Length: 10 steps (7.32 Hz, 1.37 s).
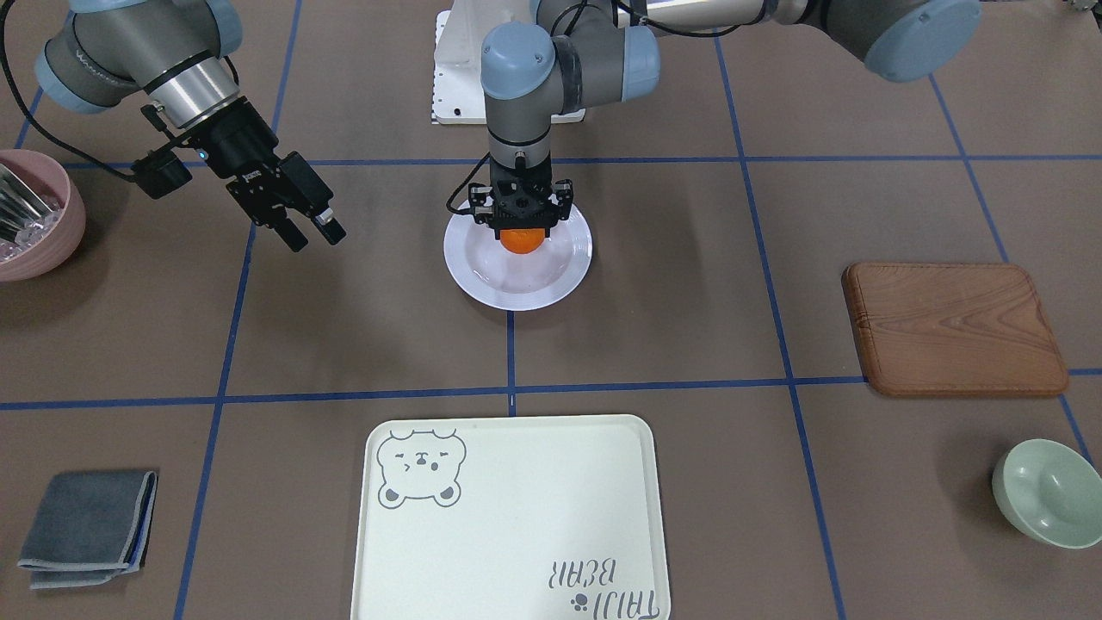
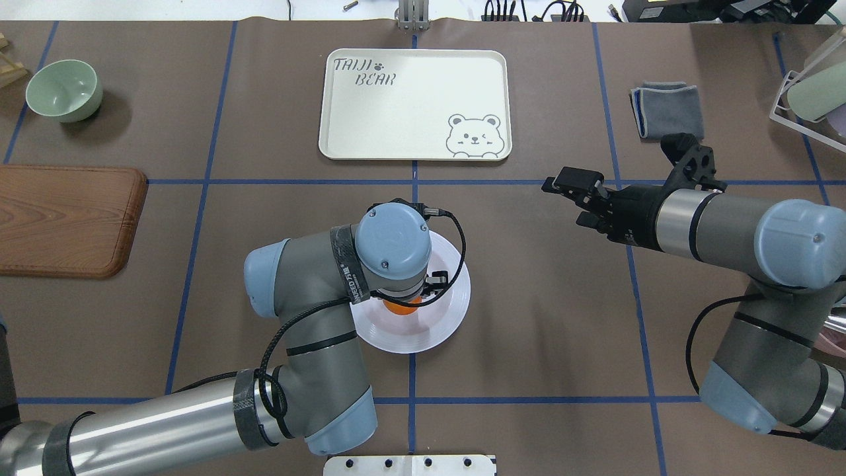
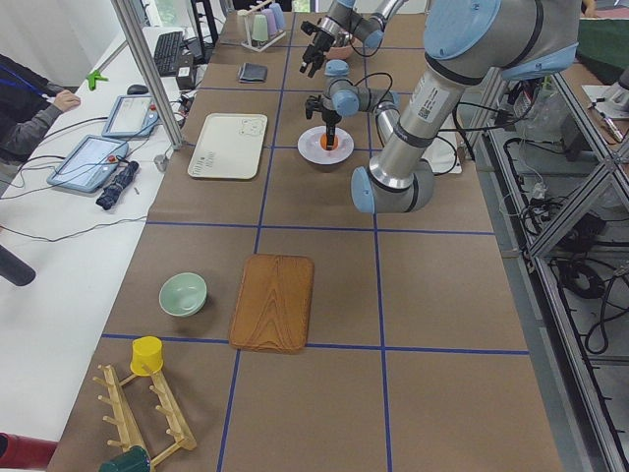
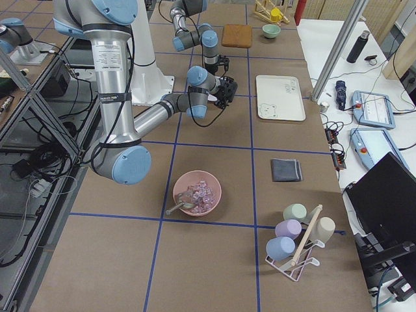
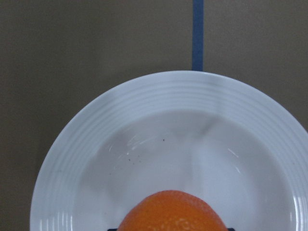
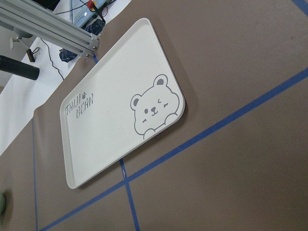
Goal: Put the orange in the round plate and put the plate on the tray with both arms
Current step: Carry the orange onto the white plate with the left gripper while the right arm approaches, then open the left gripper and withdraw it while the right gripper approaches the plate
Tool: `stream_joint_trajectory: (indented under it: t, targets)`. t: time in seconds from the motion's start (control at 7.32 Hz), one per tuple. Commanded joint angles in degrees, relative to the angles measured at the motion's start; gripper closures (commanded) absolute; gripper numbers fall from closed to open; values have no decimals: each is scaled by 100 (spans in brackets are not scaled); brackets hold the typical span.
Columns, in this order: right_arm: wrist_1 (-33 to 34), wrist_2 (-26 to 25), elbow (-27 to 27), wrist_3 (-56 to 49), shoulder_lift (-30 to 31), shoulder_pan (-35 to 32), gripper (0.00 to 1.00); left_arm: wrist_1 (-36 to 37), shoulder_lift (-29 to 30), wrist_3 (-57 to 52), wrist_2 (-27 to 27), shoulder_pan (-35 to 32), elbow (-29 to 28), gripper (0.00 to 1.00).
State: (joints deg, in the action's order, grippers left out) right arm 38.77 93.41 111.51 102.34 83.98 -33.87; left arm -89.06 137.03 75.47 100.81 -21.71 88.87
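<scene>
The orange (image 1: 522,242) is held just over the well of the round white plate (image 1: 516,288) at the table's middle, with my left gripper (image 1: 523,234) pointing straight down and shut on it. In the left wrist view the orange (image 5: 173,211) fills the bottom centre above the ridged plate (image 5: 159,91). From overhead the left wrist hides most of the orange (image 2: 400,307) and part of the plate (image 2: 436,330). The cream bear tray (image 2: 410,112) lies bare beyond the plate, and also shows as the tray (image 6: 110,134). My right gripper (image 1: 317,238) hovers open, apart from the plate.
A brown wooden board (image 1: 956,331) and a pale green bowl (image 1: 1050,491) lie on my left side. A pink bowl (image 1: 30,215) holding utensils and a folded grey cloth (image 1: 86,525) are on my right. A cup rack (image 4: 296,237) stands at the far right end.
</scene>
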Motion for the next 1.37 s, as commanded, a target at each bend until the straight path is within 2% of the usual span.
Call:
stream_joint_trajectory:
  t: [0.0, 0.27, 0.41, 0.55, 0.68, 0.96, 1.09, 1.23]
  targets:
    - [-141, -182, -15, 5, 30, 231, 0, -147, -10, -32, -113, 9, 24, 2]
    - [-159, -497, -15, 5, 13, 537, 0, -42, -62, -111, -80, -253, 646, 2]
    - [-150, -751, -15, 14, 4, 766, 0, 272, -210, -337, 77, -542, 1006, 2]
    - [-159, -1024, -7, 118, -13, 985, 0, 788, -429, -1279, 610, -1172, 1401, 2]
    - [-159, -1348, 2, 389, -31, 1222, 0, 976, -901, -2359, 1094, -1926, 1666, 2]
    - [-150, -1597, -7, 829, -40, 1610, 2, 1031, -1528, -4836, 1703, -3456, 1468, 2]
    - [-142, -2042, -33, 971, -49, 1916, 1, 1344, -1669, -6032, 2044, -4142, 1240, 2]
    - [-133, -2394, -33, 929, -66, 2111, 0, 1547, -1775, -7244, 2126, -4732, 968, 2]
